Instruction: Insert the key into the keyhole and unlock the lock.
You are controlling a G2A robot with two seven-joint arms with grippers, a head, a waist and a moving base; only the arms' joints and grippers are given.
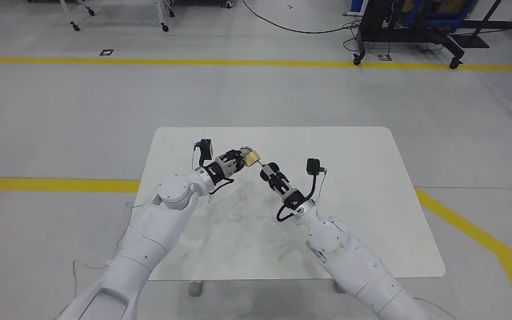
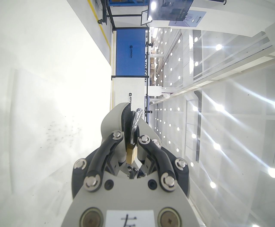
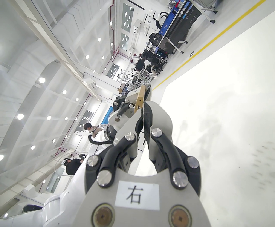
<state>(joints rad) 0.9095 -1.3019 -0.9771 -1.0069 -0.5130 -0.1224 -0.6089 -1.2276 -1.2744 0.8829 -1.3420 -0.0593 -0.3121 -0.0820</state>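
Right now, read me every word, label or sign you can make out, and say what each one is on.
"左": left wrist sticker.
"右": right wrist sticker.
Blue panel: a brand mark, not quoted.
Hanging sign: too small to read.
Padlock: no readable marking.

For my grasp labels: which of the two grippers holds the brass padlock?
The left gripper: the padlock is clamped in it, shackle outward. The right gripper only points at it.
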